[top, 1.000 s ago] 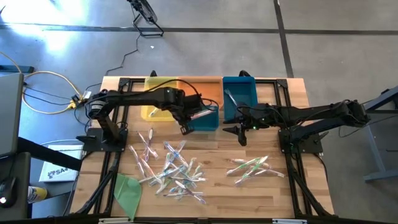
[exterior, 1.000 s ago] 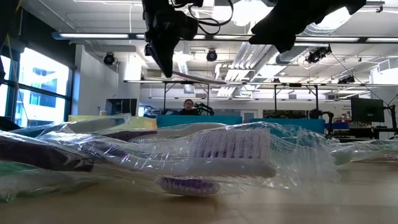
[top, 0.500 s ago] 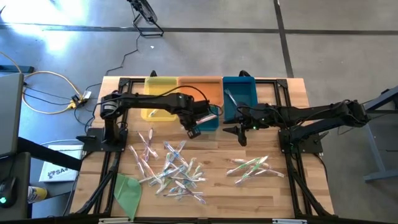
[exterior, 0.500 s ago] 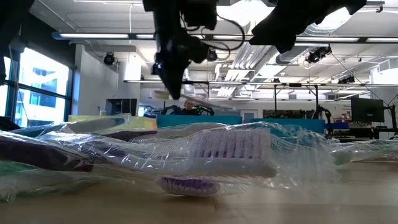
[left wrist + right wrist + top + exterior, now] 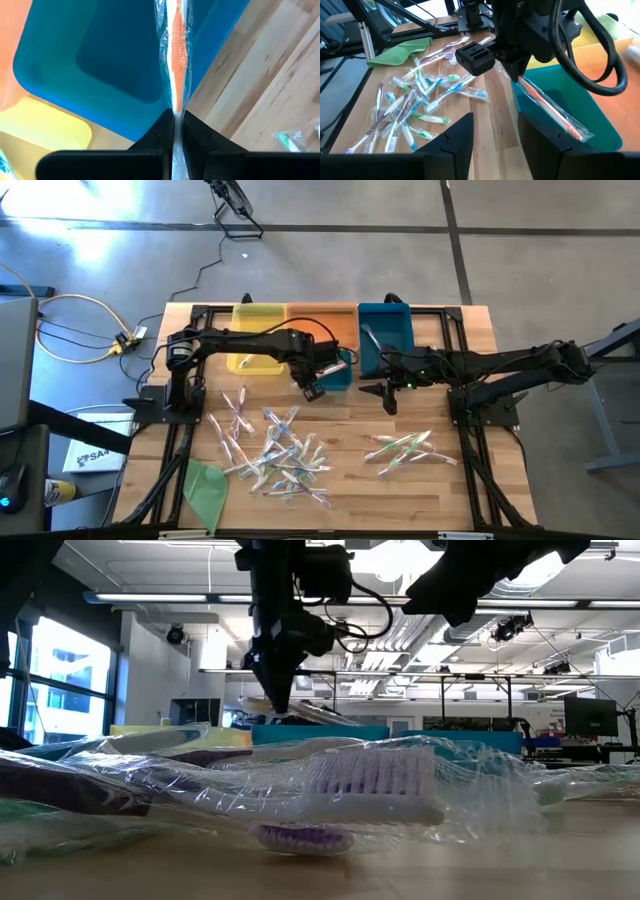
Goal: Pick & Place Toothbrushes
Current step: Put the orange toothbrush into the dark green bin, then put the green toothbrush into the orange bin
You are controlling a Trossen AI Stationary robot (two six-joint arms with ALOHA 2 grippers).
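Wooden table (image 5: 470, 480), toothbrushes (image 5: 278, 452) scattered; grey floor (image 5: 330, 250) around.

Both arms (image 5: 240, 340) are matte black – chunky, boxy joints, thin black cables (image 5: 360, 600) looping off the wrist, flat blocky fingers (image 5: 455, 140).

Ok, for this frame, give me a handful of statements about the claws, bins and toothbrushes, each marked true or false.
1. The left claw is shut on a wrapped orange toothbrush. True.
2. That toothbrush hangs over the yellow bin. False: it is over the blue bin.
3. The right claw holds a toothbrush. False: it is open and empty.
4. A green cloth lies at the table's near left corner. True.
5. All loose toothbrushes lie in one pile. False: a big pile and a smaller pile.
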